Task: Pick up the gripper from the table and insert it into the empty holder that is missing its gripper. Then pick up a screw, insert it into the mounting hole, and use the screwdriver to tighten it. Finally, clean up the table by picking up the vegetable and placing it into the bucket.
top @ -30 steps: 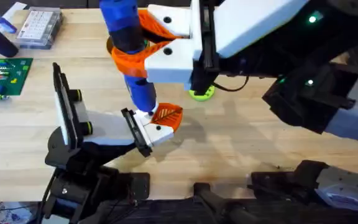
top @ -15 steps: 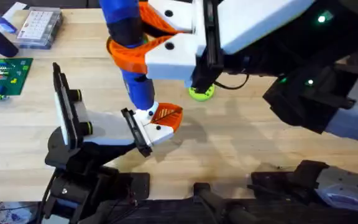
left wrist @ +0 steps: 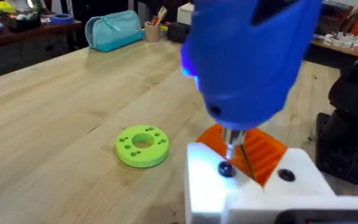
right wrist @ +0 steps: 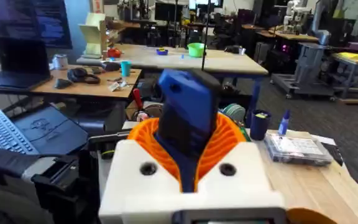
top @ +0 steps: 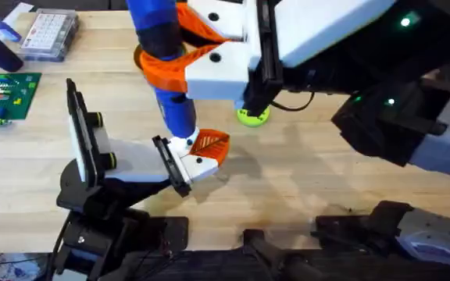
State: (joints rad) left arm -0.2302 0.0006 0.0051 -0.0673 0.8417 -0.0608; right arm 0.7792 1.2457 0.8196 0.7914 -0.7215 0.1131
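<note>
The right gripper (top: 180, 56) clenches the screwdriver (top: 166, 74) over the pale wooden counter (top: 311, 168); cluttered desks (right wrist: 135, 56) stand beyond the screwdriver.

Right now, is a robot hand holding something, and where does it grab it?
Yes. The right hand grips the blue screwdriver around its thick upper handle, with the tip down on the gripper in the holder.

Lime-green disc (top: 253, 116) w/ holes mid-table; clear parts box (top: 49, 33), green circuit board (top: 3, 96) (far left).
</note>
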